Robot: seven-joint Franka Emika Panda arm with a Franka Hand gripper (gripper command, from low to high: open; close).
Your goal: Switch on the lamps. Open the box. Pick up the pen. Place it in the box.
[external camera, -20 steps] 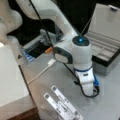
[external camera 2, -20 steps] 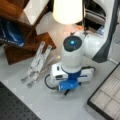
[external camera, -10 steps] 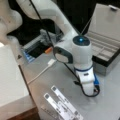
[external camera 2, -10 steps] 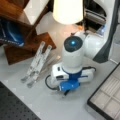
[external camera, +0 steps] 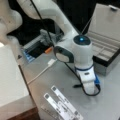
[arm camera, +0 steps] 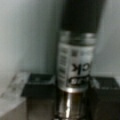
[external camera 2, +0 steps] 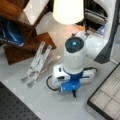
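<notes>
gripping the pen (arm camera: 75, 65) between its pads, the tool (arm camera: 73, 100) (box (external camera: 107, 47) open).

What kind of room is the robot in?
Probably a lab set up like a desk: a grey table with a lit lamp, a wooden stand and an open box. The gripper is shut on the pen.

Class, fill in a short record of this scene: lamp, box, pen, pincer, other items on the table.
lamp: lit shade at a front view's top
box: open, lid up, grey grooved interior showing
pen: between the dark fingers in the wrist view
pincer: low over the table, near the box, shut on the pen
other: two white perforated strips; white cable
</notes>
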